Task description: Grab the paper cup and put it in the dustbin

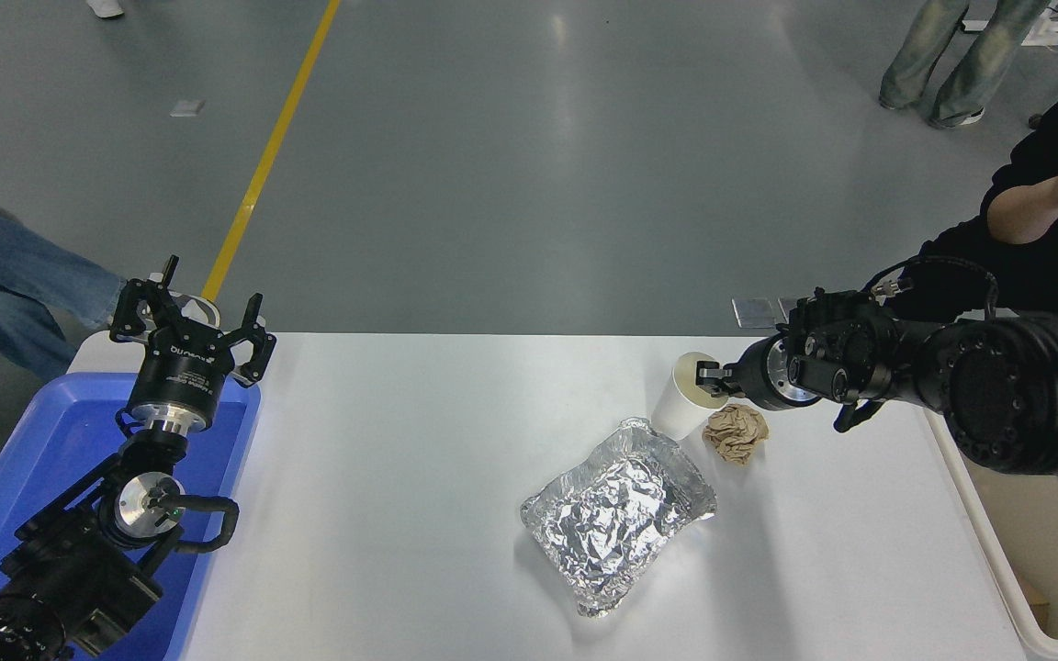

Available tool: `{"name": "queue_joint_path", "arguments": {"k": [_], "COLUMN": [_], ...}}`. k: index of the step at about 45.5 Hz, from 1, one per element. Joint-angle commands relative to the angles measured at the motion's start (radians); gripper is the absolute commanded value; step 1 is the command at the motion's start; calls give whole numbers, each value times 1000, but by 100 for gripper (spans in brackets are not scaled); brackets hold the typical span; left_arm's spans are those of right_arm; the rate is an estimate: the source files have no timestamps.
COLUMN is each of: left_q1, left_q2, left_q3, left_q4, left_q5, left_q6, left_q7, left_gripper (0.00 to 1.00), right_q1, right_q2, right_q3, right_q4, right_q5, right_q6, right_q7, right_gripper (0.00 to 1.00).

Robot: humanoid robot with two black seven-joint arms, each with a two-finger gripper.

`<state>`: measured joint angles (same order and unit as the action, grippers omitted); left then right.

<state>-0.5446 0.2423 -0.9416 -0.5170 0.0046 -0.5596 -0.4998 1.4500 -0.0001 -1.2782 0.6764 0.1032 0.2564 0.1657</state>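
The white paper cup (681,405) is held at its rim by my right gripper (705,376), tilted, its base just above the far edge of the foil. The gripper is shut on the cup's rim. The right arm comes in from the right edge. The off-white dustbin (997,560) stands at the table's right side, partly hidden by my right arm. My left gripper (194,317) is parked open at the lower left, over the blue bin.
A crumpled brown paper ball (737,432) lies right of the cup. A crumpled foil tray (619,510) lies in the middle. A bright blue bin (24,477) sits at the left. A person in black (1043,220) sits at the far right.
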Motion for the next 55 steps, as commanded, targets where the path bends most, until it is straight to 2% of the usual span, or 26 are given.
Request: {"name": "queue_joint_path", "arguments": {"k": [1, 16, 29, 55], "left_q1": [0, 0, 0, 0], "left_q2": [0, 0, 0, 0], "left_q3": [0, 1, 1, 0], "left_q4": [0, 0, 0, 0], "left_q5": [0, 0, 0, 0], "left_q6": [0, 0, 0, 1], "left_q7": [0, 0, 0, 0], "left_gripper": [98, 98, 98, 98], "right_q1": [131, 401, 599, 589], "right_q2": [-32, -161, -251, -317], "right_q3": [16, 14, 17, 5], "right_q4": [32, 112, 206, 212], "right_q5": [1, 1, -6, -88], "right_q6": [17, 147, 201, 193], "right_q7": [18, 18, 18, 18], "right_gripper": [0, 0, 0, 0]}}
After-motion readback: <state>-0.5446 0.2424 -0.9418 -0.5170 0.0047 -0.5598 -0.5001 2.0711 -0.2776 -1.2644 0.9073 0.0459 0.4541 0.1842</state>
